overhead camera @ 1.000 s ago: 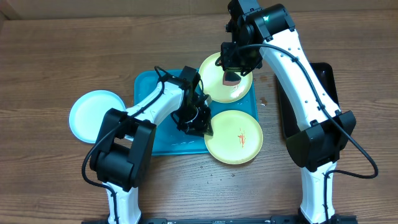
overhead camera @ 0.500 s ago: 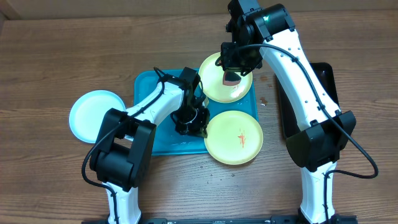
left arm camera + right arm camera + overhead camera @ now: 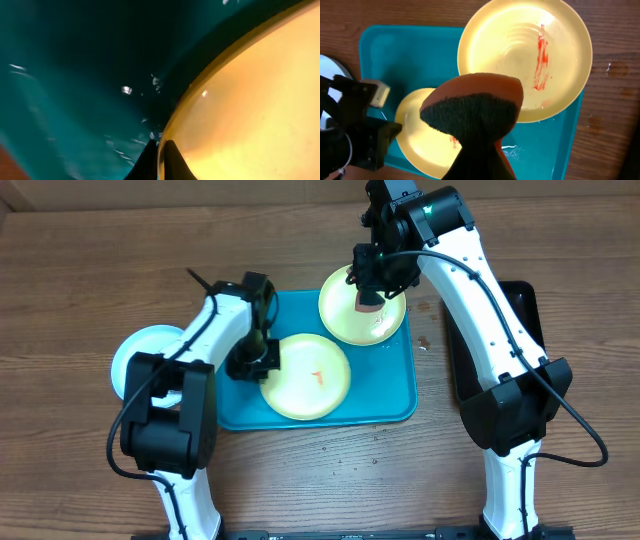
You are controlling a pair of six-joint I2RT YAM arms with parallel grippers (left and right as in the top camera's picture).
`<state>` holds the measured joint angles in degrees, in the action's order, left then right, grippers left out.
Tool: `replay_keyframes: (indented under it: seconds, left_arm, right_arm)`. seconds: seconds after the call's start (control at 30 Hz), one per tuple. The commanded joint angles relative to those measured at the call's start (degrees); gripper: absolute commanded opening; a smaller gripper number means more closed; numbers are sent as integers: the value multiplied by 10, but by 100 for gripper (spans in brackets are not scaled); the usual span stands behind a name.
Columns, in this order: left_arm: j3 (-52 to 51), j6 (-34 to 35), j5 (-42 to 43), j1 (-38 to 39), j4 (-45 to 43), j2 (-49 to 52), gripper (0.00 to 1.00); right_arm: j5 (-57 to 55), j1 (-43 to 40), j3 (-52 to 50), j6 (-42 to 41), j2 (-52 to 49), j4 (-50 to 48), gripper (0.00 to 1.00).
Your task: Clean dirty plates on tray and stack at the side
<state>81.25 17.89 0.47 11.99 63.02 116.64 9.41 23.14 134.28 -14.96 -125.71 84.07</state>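
A lime-green plate (image 3: 310,380) with a small red smear lies in the middle of the turquoise tray (image 3: 388,395). My left gripper (image 3: 262,363) is shut on its left rim; the left wrist view shows the fingers (image 3: 161,161) pinching the plate's rim (image 3: 250,110) over the tray (image 3: 75,75). A second green plate (image 3: 350,315) with a red streak (image 3: 540,50) rests on the tray's far right corner. My right gripper (image 3: 370,295) hovers above it, shut on an orange sponge (image 3: 475,107) with a dark scouring face. The pale blue plate (image 3: 128,360) lies on the table left of the tray.
A black rectangular tray (image 3: 525,310) lies on the table to the right, partly under my right arm. My left arm crosses the pale plate and the tray's left edge. Wet streaks (image 3: 512,147) show on the tray floor. Bare wooden table runs along the front.
My left gripper has dragged the near green plate leftwards, from the tray's front right corner to the tray's middle. My right gripper with the sponge has barely moved.
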Motion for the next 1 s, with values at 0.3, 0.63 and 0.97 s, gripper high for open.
replay_keyframes:
  seconds: [0.3, 0.63, 0.97]
  left_arm:
    - [4, 6, -36, -12, -8, 4, 42]
    - [-81, 21, 93, -14, -85, 4, 4]
    - [-84, 18, 62, -48, -167, 4, 4]
  right_arm:
    - [27, 8, -70, 2, 23, -36, 4]
    - [28, 11, -83, 2, 23, -45, 4]
    - [42, 39, -83, 2, 21, -45, 4]
